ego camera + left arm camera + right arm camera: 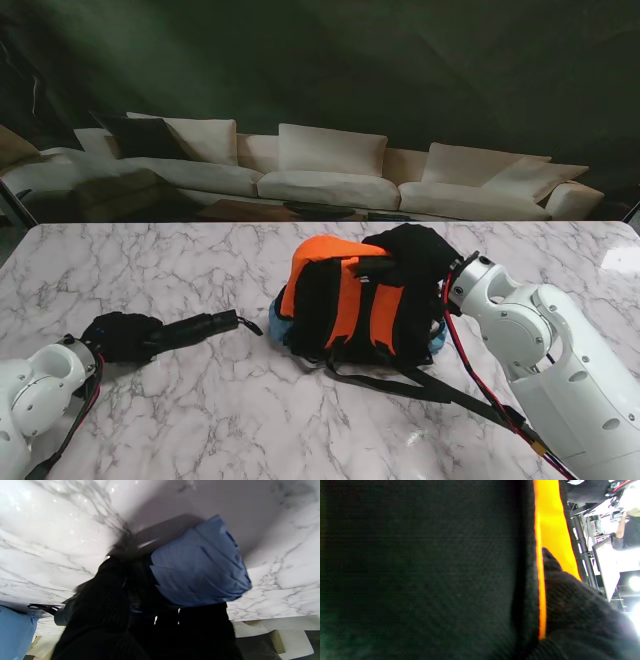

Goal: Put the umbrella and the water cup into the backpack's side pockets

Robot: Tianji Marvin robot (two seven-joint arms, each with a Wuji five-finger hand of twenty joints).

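A folded dark umbrella (195,327) lies flat on the white marble table (200,420), to the left of the backpack and well apart from it, its handle and strap loop pointing toward the pack. The left robot hand (120,336), in a black glove, is closing around the umbrella's end farthest from the pack. In the left wrist view the gloved fingers (105,592) curl around blue pleated umbrella fabric (200,565), so this hand appears to be closing on the umbrella, which seems to rest on the table or only just above it.

The backpack (360,300) lies near the middle of the table. It is orange and black, with light blue showing at its nearer edges and black straps (420,385) trailing toward me. The right robot hand (415,252), also gloved in black, rests on the far right top of the pack. The right wrist view is filled with black fabric and an orange strip (552,530), with a gloved finger (550,562) pressed along the strip. It seems to be holding or steadying the pack, perhaps at a pocket edge, but how firmly it grips cannot be told.

No water cup can be made out in any view; whether it is already in a pocket or out of sight cannot be told.

As a judgement, the task is at an early stage: the umbrella is about to be grasped and not yet in a side pocket. Grasping it, carrying it over and sliding it in is left, and the cup remains unaccounted for.
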